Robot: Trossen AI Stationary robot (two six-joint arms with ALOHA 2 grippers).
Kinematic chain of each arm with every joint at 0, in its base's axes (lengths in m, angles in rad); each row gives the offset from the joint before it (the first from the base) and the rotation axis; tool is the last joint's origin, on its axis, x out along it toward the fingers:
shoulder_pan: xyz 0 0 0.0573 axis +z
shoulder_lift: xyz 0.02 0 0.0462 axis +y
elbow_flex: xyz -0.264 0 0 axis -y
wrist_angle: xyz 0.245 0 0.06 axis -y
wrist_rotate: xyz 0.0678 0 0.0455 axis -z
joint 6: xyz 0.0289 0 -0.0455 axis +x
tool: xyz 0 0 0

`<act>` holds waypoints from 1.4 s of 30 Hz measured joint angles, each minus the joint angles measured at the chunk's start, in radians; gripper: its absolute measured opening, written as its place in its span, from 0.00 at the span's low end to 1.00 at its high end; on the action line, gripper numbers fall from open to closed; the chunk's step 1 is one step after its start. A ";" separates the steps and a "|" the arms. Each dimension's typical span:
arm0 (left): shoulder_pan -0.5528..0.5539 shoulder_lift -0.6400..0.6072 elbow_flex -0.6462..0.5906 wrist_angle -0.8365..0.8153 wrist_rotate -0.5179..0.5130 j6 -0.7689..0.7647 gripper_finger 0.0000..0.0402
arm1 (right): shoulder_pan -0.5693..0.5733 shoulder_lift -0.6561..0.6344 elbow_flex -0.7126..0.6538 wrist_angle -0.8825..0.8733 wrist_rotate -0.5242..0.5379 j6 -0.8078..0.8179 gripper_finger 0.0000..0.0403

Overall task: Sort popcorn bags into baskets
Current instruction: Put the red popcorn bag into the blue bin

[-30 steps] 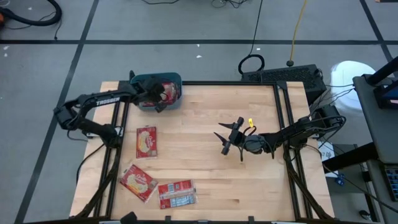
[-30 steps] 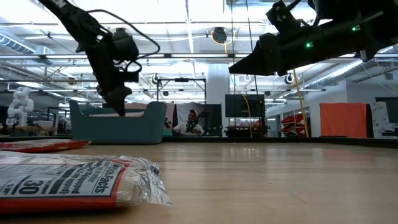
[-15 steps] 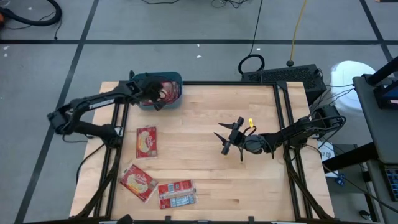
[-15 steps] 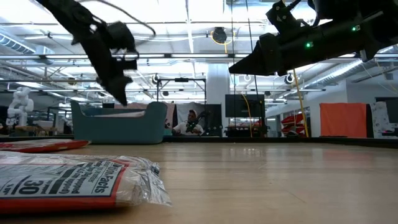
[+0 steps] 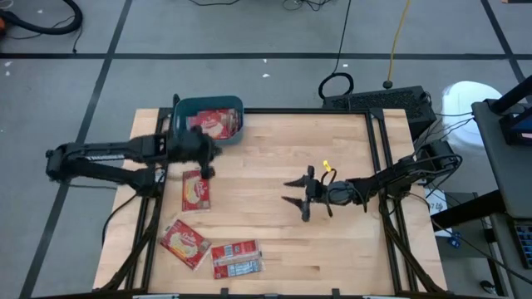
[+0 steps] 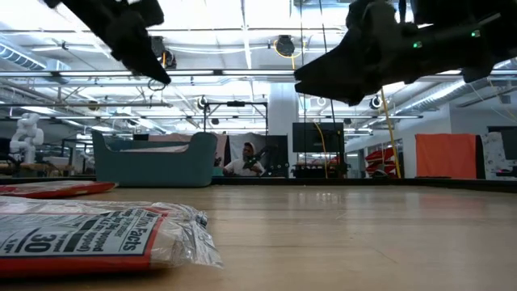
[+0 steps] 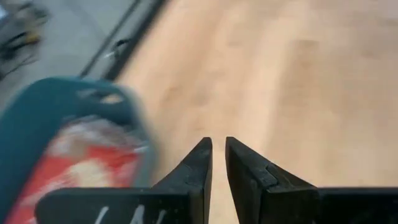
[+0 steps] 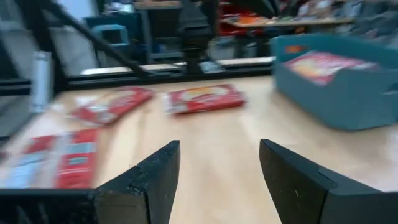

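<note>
Three red popcorn bags lie flat on the wooden table near its left near corner: one (image 5: 196, 189) (image 8: 205, 98), a second (image 5: 184, 243) (image 8: 112, 102) and a third (image 5: 236, 258) (image 6: 89, 234) with its printed face up. The teal basket (image 5: 209, 123) (image 6: 153, 158) (image 8: 336, 81) stands at the far left edge with several bags (image 5: 218, 123) (image 7: 81, 149) in it. My left gripper (image 5: 207, 161) (image 7: 217, 163) is raised between the basket and the nearest bag, shut and empty. My right gripper (image 5: 297, 196) (image 8: 217, 168) hovers open over the table's middle, facing the bags.
Black frame rails run along the table's left (image 5: 158, 178) and right (image 5: 384, 178) sides and its far edge. Bare wood lies between the two grippers and toward the near right corner. Beyond the table the low view shows a workshop room.
My left gripper has drawn back from over the basket toward the near edge and has risen, now standing between the basket and the nearest bag on the table. My right gripper has turned about and shifted a little toward the near edge. The bags have not moved.
</note>
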 joint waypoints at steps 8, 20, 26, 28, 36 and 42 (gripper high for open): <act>-0.368 0.011 -0.166 0.244 -0.021 -0.113 0.13 | 0.130 0.081 0.059 -0.001 -0.020 0.094 0.53; -0.755 0.012 -0.328 0.410 -0.307 -0.385 0.13 | 0.213 0.356 0.425 -0.208 -0.021 0.097 0.53; -0.865 0.017 -0.376 0.454 -0.380 -0.495 0.13 | 0.210 0.454 0.560 -0.291 -0.106 0.152 0.54; -0.895 0.018 -0.390 0.458 -0.404 -0.537 0.13 | 0.210 0.472 0.587 -0.328 -0.139 0.154 0.56; -0.972 0.050 -0.418 0.523 -0.536 -0.593 0.13 | 0.253 0.526 0.651 -0.385 -0.172 0.125 0.61; -0.975 0.120 -0.419 0.643 -0.554 -0.493 0.13 | 0.299 0.577 0.653 -0.365 -0.147 0.147 0.62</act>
